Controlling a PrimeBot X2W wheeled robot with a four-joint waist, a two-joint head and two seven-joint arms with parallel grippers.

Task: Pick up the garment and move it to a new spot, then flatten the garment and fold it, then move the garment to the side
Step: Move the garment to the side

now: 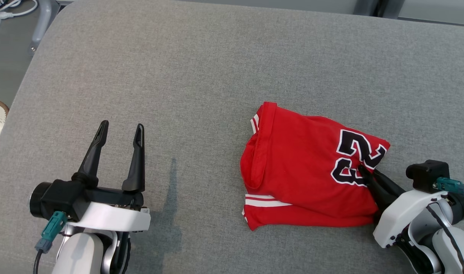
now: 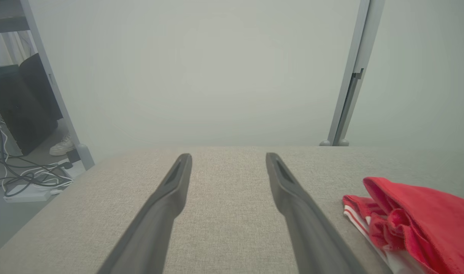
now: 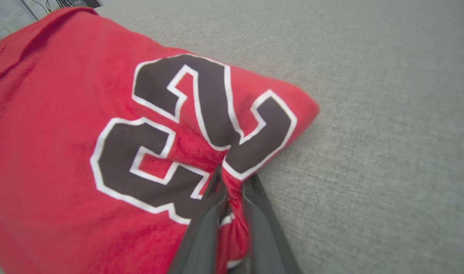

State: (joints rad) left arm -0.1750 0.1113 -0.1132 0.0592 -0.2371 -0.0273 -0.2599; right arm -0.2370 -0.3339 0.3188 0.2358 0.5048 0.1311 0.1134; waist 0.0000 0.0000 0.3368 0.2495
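A red jersey with a black number 23 and white trim lies folded on the grey cushion, right of centre. My right gripper is shut on a pinch of its cloth at the number, near the garment's right edge; in the right wrist view the red fabric is squeezed between the two dark fingers. My left gripper hovers open at the lower left, well apart from the jersey, with nothing between its fingers. In the left wrist view the jersey bunches at the right, beside my open left gripper.
The grey cushioned surface stretches wide to the left and behind the jersey. Its left edge drops to the floor, where cables and a power strip lie. A metal post stands behind the far edge.
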